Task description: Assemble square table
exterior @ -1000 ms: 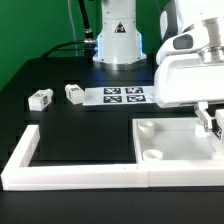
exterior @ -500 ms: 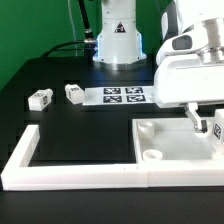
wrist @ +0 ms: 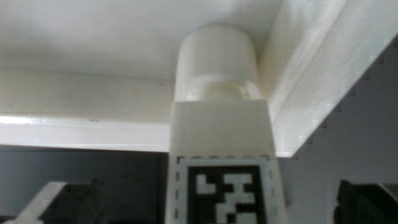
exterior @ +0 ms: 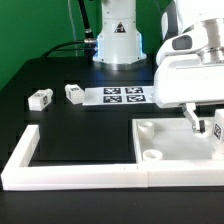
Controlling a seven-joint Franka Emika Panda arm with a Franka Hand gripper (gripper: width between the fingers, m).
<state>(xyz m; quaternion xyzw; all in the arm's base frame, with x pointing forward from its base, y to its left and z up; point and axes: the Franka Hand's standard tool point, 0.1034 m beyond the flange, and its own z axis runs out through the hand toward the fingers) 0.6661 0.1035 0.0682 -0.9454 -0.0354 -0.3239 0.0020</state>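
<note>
Black table [exterior: 70,125], tagged leg [wrist: 221,150] upright between open hand [exterior: 203,124] fingers.

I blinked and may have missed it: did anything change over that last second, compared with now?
The fingers spread apart, letting go of the white leg, which stands upright in a corner of the square table. The arm hardly shifted. The two loose legs, the marker board and the border wall stayed put.
</note>
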